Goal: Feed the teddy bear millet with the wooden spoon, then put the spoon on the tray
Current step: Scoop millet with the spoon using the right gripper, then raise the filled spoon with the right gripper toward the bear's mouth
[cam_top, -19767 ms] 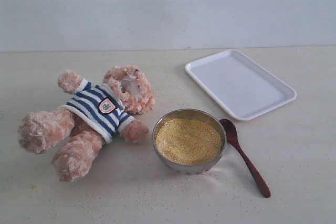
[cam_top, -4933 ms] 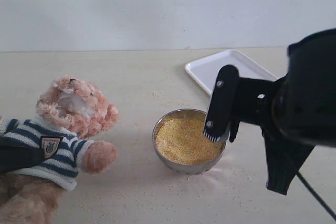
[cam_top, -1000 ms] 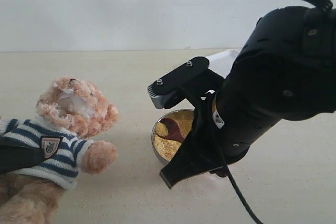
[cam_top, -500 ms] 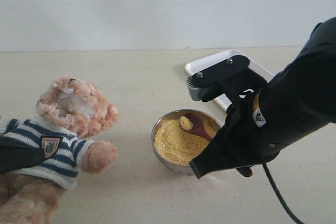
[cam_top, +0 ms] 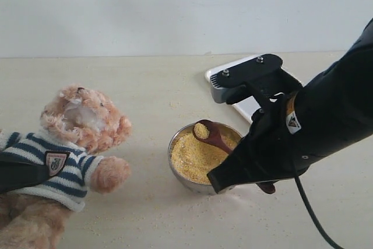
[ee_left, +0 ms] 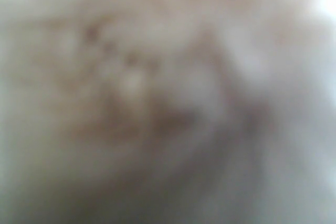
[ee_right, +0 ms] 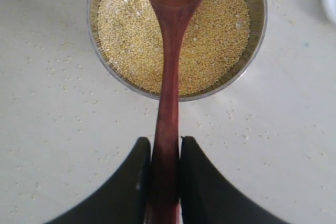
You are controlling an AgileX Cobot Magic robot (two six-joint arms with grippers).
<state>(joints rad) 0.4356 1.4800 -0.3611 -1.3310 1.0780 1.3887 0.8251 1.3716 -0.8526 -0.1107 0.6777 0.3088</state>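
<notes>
On a pale tabletop [cam_top: 145, 86] speckled with stray grains, the right gripper [ee_right: 165, 148] has its two black fingers [ee_right: 137, 177] clamped on the slim handle of the wooden spoon [ee_right: 168, 77], one finger pressed to each side of the handle, close to its rear end. The dark reddish spoon runs straight out from the fingers and over a round steel bowl [ee_right: 261, 11]. A small heap of yellow grain lies in its oval scoop, which sits over the side of the bowl farthest from the gripper. The millet [ee_right: 215, 45] fills the steel bowl nearly to the rim. In the exterior view the black right arm comes in from the right and covers the near right part of the bowl. The spoon's scoop points toward the teddy bear [cam_top: 81, 126], which sits at the left in its navy-and-white striped sweater, one shaggy paw stretched toward the bowl with bare table between them. The white tray [cam_top: 246, 109] lies behind the bowl on the right, mostly hidden by the arm, and nothing can be seen resting on its visible part. A dark bar [cam_top: 17, 176] crosses the bear's sweater at the left edge. The left wrist view is only a pinkish-tan blur, so whether the left gripper is apart or closed cannot be told.
</notes>
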